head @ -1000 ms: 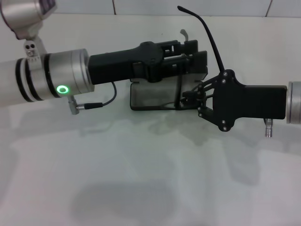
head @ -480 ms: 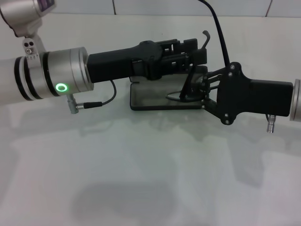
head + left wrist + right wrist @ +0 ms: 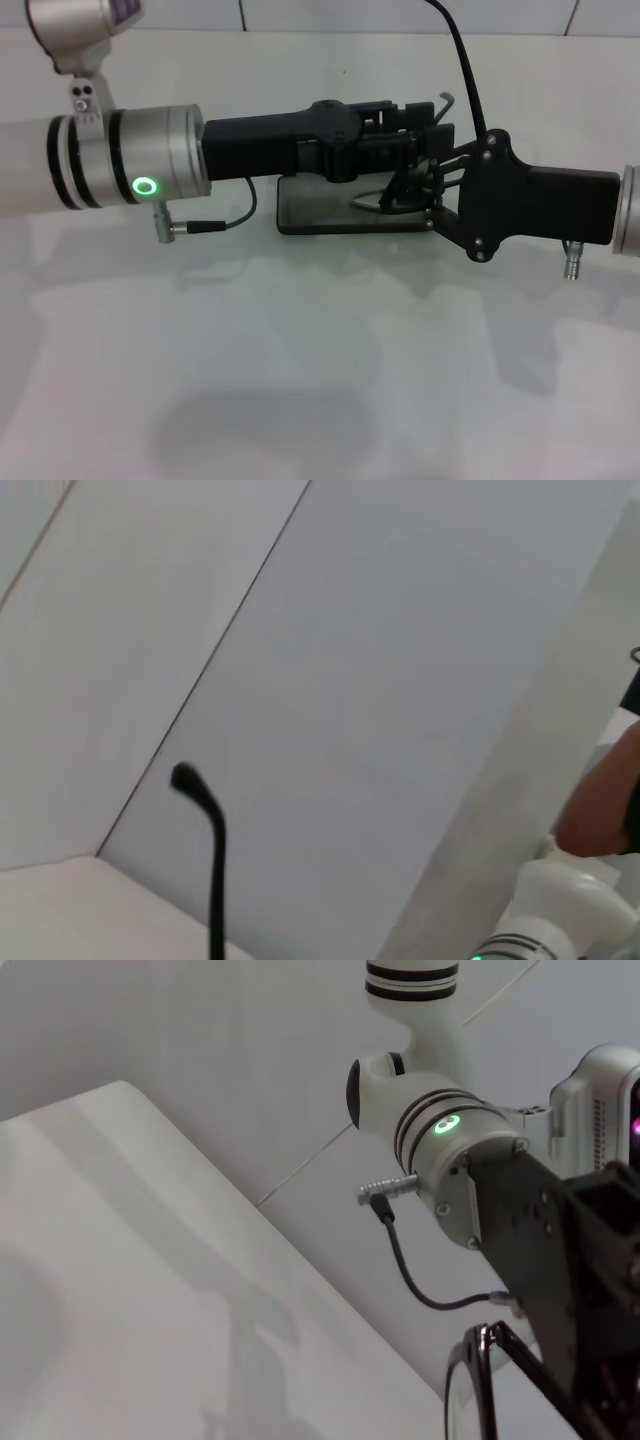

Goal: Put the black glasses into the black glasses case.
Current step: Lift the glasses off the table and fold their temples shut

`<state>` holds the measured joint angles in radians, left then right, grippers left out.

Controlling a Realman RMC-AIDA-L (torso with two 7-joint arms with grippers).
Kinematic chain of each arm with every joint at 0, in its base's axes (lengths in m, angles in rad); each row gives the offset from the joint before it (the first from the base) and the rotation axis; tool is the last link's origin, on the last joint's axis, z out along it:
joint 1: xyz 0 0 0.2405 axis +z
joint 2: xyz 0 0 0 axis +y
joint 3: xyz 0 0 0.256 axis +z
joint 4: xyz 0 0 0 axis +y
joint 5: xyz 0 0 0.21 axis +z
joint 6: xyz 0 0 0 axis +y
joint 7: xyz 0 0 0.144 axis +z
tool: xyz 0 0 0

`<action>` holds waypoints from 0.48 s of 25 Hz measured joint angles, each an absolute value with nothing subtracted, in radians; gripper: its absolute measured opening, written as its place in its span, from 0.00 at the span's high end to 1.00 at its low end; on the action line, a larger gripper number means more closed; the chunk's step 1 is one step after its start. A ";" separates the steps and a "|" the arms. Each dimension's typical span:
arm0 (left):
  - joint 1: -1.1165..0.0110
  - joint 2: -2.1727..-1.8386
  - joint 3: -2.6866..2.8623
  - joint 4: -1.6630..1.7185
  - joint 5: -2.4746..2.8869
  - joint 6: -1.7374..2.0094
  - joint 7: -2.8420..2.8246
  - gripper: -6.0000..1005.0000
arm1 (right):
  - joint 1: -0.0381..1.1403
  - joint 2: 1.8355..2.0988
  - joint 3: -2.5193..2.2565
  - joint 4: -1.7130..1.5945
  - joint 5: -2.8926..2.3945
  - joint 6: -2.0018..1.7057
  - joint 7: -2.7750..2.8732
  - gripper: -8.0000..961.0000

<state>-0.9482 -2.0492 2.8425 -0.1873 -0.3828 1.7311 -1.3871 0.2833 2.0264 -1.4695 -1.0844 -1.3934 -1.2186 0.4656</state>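
Head view, hands: left hand (image 3: 425,135) reaches in over the far edge of the black glasses case (image 3: 320,212); right hand (image 3: 425,195) meets it from the other side. The left hand's jaws are part open, the right hand's nearly closed; both are in black-on-black overlap.
Head view, task object: black glasses (image 3: 375,200) are held in the right hand above the case's open tray on the table (image 3: 300,380), one lens rim visible, one temple arm rising steeply toward the wall.
Head view, risk: the raised temple arm may snag between the hands or keep the frame from lying flat; the light case could skid.
Left wrist view: temple tip (image 3: 190,780) alone against the wall.
Right wrist view: lens rim (image 3: 470,1380) beside the left arm.
Writing: none legible in any view.
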 joint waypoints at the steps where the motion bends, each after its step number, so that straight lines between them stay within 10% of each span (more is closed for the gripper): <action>1: -0.950 -2.049 2.842 -0.187 -0.381 1.724 -1.393 0.41 | 0.283 2.027 -1.470 -1.084 -1.392 -1.219 0.466 0.85; 12: -0.974 -2.048 2.842 -0.187 -0.345 1.682 -1.445 0.41 | 0.277 2.025 -1.470 -1.083 -1.384 -1.223 0.462 0.85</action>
<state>-0.9740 -2.0476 2.8424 -0.1871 -0.3446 1.6818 -1.4452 0.2768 2.0249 -1.4699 -1.0827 -1.3835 -1.2234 0.4616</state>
